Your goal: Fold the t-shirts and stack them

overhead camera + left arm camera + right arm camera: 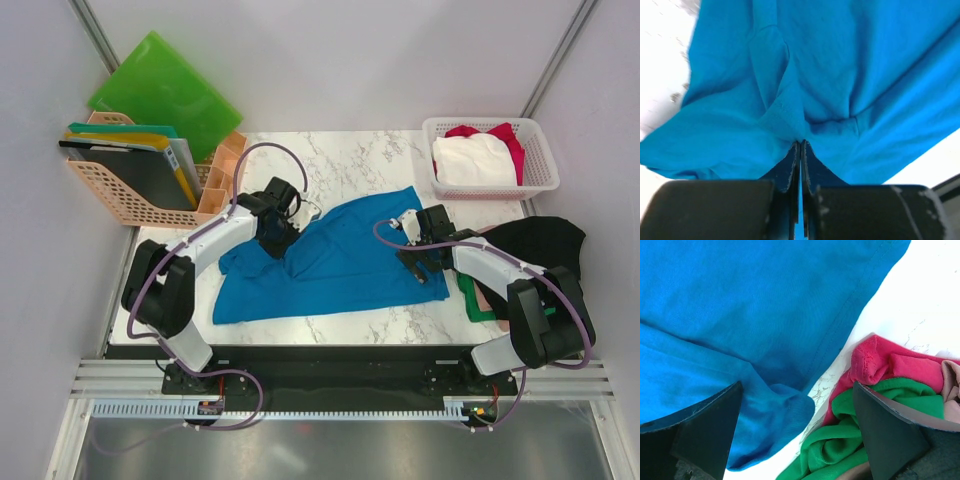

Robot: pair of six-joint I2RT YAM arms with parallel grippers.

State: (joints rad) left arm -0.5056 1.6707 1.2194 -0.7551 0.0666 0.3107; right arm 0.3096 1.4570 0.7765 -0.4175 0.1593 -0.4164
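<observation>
The blue t-shirt (340, 262) lies spread but rumpled mid-table on the marble tabletop (370, 155), running from near-left to far-right.

The left gripper (276, 238) sits on the shirt's left part. In the wrist view its jaws are pressed together with a ridge of blue cloth pinched between them, and the fabric puckers toward the tips.

The right gripper (426, 262) hovers over the shirt's near-right corner with jaws spread wide and nothing between them. The hem edge and bare marble lie below it.

Just right of that corner is a heap with a green t-shirt (840, 447), a red t-shirt (892, 365) and a bit of a pale pink t-shirt (951, 374). A black t-shirt (545, 240) drapes at the table's right edge. The white basket (537, 160), far-right, holds a white t-shirt (475, 160).

Handling, judged: thin knit, light and limp, with no stiffness. It will drape and drag, and a pinch may catch one layer or two. The best holds look like hem corners or shoulder seams, where the stitched edge gives a firmer bite. The right gripper should take the hem corner, clear of the green heap alongside.
</observation>
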